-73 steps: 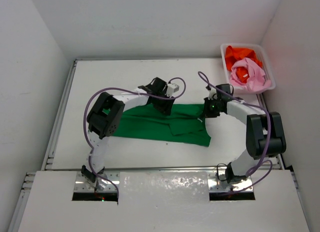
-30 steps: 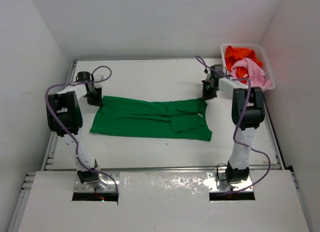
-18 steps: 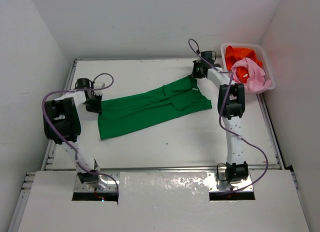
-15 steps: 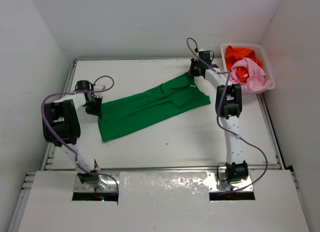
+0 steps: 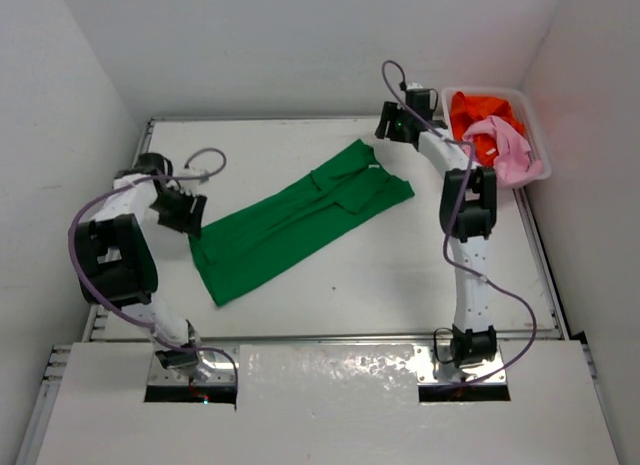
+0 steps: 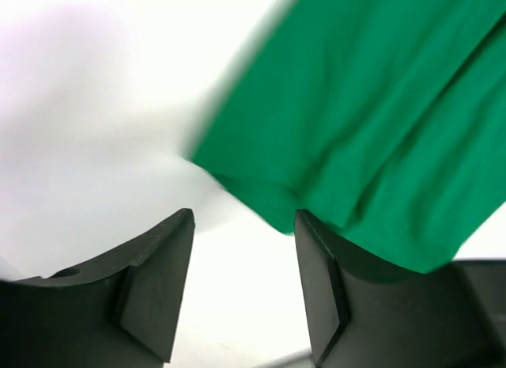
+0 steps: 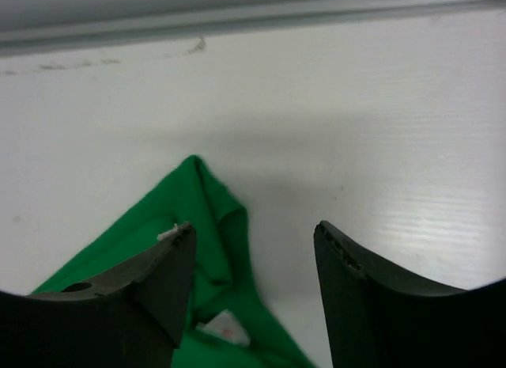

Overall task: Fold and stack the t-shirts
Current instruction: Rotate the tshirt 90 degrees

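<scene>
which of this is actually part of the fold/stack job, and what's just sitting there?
Job:
green t-shirt, spread on the table
pink t-shirt, in the basket
orange t-shirt, in the basket

Just there:
white basket
table

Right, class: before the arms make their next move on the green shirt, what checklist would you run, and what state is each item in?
1. Left end effector open, clamping nothing: ok.
2. Right end effector open, clamping nothing: ok.
3. Bright green cloth t-shirt wholly on the white table: ok.
4. Green shirt folded compact: not ok; it lies as a long slanted strip.
5. Pale pink t-shirt and vivid orange t-shirt kept in the white plastic lattice basket, away from the work area: ok.
6. Hidden lower layers smooth: cannot tell.
</scene>
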You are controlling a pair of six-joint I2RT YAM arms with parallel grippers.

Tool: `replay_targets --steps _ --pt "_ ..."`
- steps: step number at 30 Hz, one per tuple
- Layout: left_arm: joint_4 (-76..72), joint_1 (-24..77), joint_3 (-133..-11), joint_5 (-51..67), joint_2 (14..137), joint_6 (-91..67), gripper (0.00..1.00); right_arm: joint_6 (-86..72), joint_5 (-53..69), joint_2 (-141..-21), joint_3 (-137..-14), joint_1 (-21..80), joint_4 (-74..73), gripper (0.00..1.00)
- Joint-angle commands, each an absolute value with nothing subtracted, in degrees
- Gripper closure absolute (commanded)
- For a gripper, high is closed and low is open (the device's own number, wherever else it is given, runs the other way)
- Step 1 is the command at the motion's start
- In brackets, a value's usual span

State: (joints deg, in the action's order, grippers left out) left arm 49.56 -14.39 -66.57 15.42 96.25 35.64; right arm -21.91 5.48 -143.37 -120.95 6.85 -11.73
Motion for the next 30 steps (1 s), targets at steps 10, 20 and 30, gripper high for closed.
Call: replay_targets --steps 10,20,30 --pt "36.5 -16.2 -73.9 21.2 105.6 29.2 0.47 -30.1 -3.5 -108.2 -75.7 6.9 -14.8 0.51" --pt "33.3 -14.8 -63.9 19.6 103.9 31.5 0.51 -34.9 -0.4 -122.0 -80.3 6.9 -17.5 0.5" --pt "38.1 -12.9 -48.8 25.1 98.5 43.0 0.98 -35.7 3.5 -147.0 -113.2 6.9 -18.6 0.96"
